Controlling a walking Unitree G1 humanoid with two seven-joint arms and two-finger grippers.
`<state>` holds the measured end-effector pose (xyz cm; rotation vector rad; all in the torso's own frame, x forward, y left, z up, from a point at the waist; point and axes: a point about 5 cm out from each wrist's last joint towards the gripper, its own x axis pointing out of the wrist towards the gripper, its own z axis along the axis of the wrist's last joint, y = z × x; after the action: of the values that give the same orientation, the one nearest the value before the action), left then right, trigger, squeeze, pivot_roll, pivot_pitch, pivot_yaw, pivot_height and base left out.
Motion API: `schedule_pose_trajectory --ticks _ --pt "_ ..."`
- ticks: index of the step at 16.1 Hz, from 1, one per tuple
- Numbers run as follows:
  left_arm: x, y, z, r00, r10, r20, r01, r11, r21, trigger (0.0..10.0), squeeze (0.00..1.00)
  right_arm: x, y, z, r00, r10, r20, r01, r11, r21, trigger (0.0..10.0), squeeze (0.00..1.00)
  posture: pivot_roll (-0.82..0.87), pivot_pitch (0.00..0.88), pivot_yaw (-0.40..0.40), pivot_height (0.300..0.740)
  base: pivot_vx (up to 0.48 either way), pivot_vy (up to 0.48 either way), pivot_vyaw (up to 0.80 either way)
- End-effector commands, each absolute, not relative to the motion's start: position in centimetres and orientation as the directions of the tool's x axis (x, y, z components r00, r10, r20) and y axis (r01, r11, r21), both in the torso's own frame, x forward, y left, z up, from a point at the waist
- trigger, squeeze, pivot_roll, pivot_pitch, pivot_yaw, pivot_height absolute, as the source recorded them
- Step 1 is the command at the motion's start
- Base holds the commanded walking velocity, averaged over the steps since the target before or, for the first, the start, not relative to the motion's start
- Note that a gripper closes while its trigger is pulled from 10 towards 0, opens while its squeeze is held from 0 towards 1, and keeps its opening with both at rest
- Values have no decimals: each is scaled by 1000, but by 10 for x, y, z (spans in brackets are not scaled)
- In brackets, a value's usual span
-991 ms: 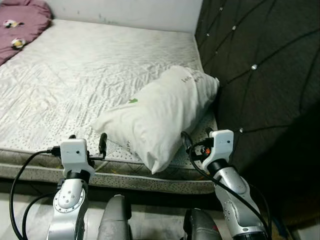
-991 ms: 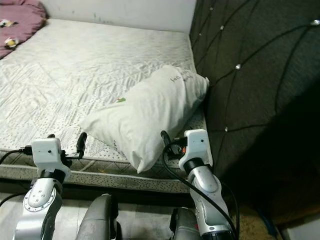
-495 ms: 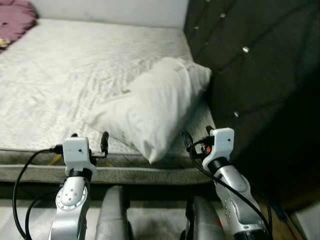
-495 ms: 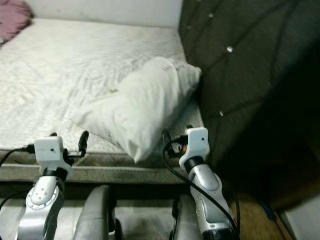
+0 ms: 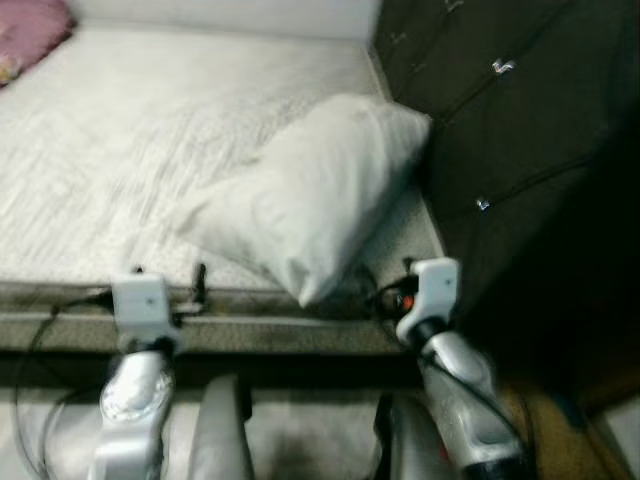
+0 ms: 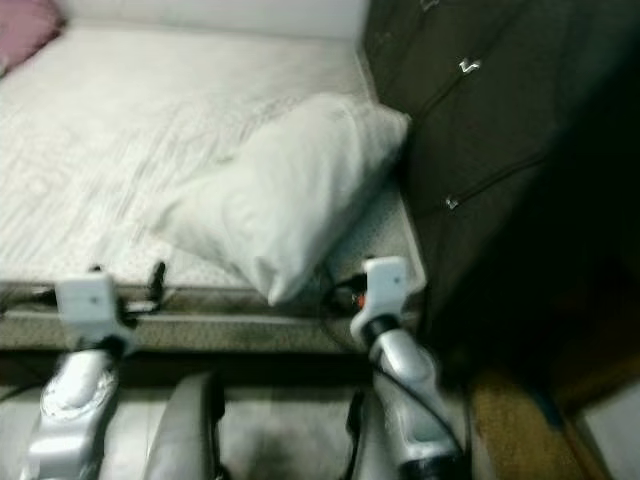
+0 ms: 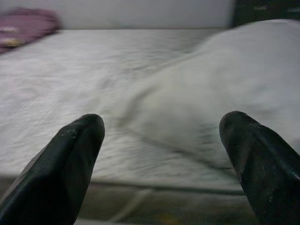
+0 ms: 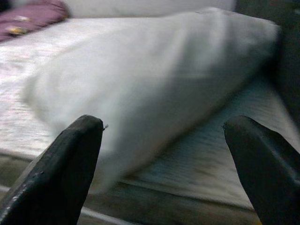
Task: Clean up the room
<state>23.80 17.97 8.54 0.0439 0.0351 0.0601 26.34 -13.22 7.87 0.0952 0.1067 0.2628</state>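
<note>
One white pillow [image 5: 310,200] lies askew on the right side of the mattress [image 5: 120,150], its far end pushed against the dark tufted headboard [image 5: 520,110] and its near corner pointing at the mattress edge, just reaching it. It lies at a slant to the headboard, which suggests it is what the tidying turns on here. Far off at the left corner of the bed sits one purple cushion or bundle [image 5: 30,25], too blurred to tell more.

Both arms are raised in front of the near edge of the bed. The left gripper [image 7: 161,136] has its two fingers spread wide and empty, aimed over the mattress with the pillow ahead and to the right of it. The right gripper [image 8: 164,140] is likewise wide apart and holds nothing, pointing straight at the pillow's near end, close but apart from it.

Judging by this, the work on the bed has hardly begun: the pillow is not yet gripped or straightened, and the purple thing at the far left is untouched. What remains seems to be closing in, taking the pillow, and setting it square at the headboard
</note>
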Motion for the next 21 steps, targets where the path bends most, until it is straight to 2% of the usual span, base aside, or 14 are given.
schedule_pose_trajectory --ticks 1,11,14,17,21 --pt "239 180 87 998 54 -27 -53 997 55 10000 0 265 -135 83 965 251 -78 -242 964 106 10000 0 7 0 -37 572 274 0 0" --pt "241 179 84 998 52 -44 -49 997 65 10000 0 265 -131 80 954 286 -92 -278 957 87 10000 0 5 0 -43 572 221 0 0" --pt "242 179 84 998 50 -46 -47 997 64 10000 0 265 -129 81 952 295 -80 -290 954 73 10000 0 4 0 -40 572 0 0 800" --pt "243 176 85 999 25 -32 -23 998 55 10000 0 266 -131 81 955 285 -84 -278 957 81 10000 0 3 0 -41 572 306 0 721" --pt "244 174 88 1000 13 -16 -12 999 42 10000 0 267 -131 78 955 277 -103 -270 959 84 10000 0 5 0 -40 572 376 0 0"
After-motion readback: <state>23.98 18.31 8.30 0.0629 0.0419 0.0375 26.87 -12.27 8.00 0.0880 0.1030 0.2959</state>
